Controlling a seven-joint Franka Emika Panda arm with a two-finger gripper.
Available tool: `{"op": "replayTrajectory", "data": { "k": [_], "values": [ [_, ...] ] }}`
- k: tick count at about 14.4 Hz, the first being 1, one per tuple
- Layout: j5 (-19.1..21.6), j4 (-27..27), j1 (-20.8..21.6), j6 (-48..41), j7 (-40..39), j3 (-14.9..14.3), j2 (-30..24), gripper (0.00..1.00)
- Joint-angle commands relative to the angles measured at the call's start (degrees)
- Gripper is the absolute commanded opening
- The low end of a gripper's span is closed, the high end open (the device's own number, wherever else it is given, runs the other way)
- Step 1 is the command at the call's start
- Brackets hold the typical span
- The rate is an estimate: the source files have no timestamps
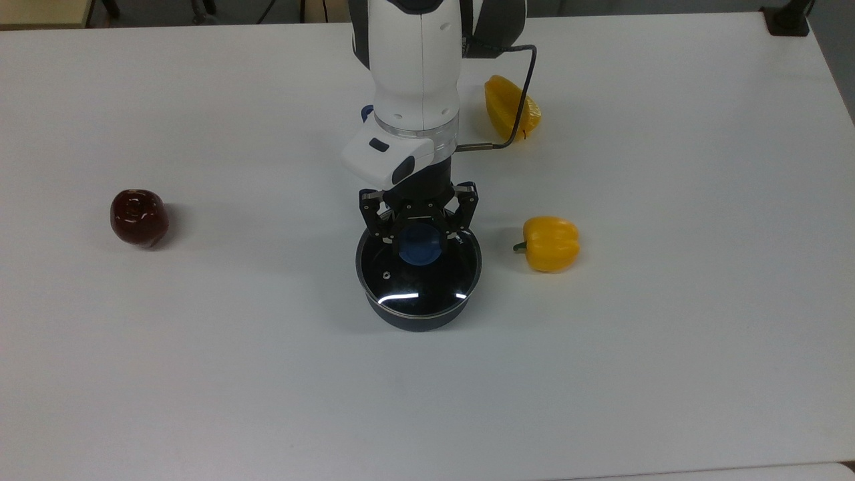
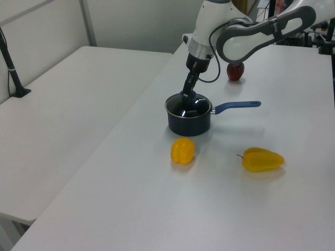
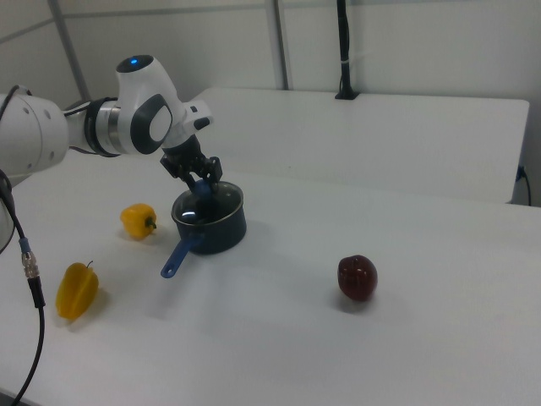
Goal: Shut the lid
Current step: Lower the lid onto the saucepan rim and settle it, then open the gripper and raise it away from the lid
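The round glass lid (image 1: 427, 284) with its metal rim lies level over the dark saucepan (image 1: 414, 319) at the table's middle, its rim lined up with the pot's rim. My gripper (image 1: 419, 235) reaches down from above and is shut on the lid's blue knob (image 1: 419, 248). The left view has the lid (image 2: 188, 106) on the saucepan (image 2: 189, 121), whose blue handle (image 2: 238, 106) points to the left view's right, with the gripper (image 2: 186, 95) on top. In the right view the gripper (image 3: 201, 182) stands over the lid (image 3: 208, 203) and saucepan (image 3: 218, 233).
A dark red apple (image 1: 138, 217) lies at the top view's left. One yellow pepper (image 1: 550, 243) sits close to the pot on the top view's right, another (image 1: 511, 108) farther back beside the arm's cable (image 1: 518, 100). Open white table lies in front.
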Motion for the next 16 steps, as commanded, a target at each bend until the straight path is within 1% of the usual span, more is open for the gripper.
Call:
{"op": "replayTrajectory", "data": {
  "k": [1, 2, 5, 6, 9, 11, 16],
  "values": [
    [-0.9, -1.0, 0.5, 0.5, 2.6, -0.3, -0.4, 0.83],
    [-1.0, -1.1, 0.5, 0.6, 3.3, -0.3, -0.4, 1.0],
    [-1.0, -1.1, 0.3, -1.1, 3.7, -0.4, -1.2, 1.0],
    [-1.0, -1.1, 0.3, -3.5, 3.7, -0.6, -1.8, 1.0],
    [-1.0, -1.4, -0.1, -11.4, 3.8, -0.9, -6.1, 1.0],
    [-1.0, -3.3, -2.1, -16.1, 3.6, -1.3, -10.6, 1.0],
    [-1.0, -11.5, -5.2, -27.1, 3.0, -1.2, -24.4, 1.0]
  ]
}}
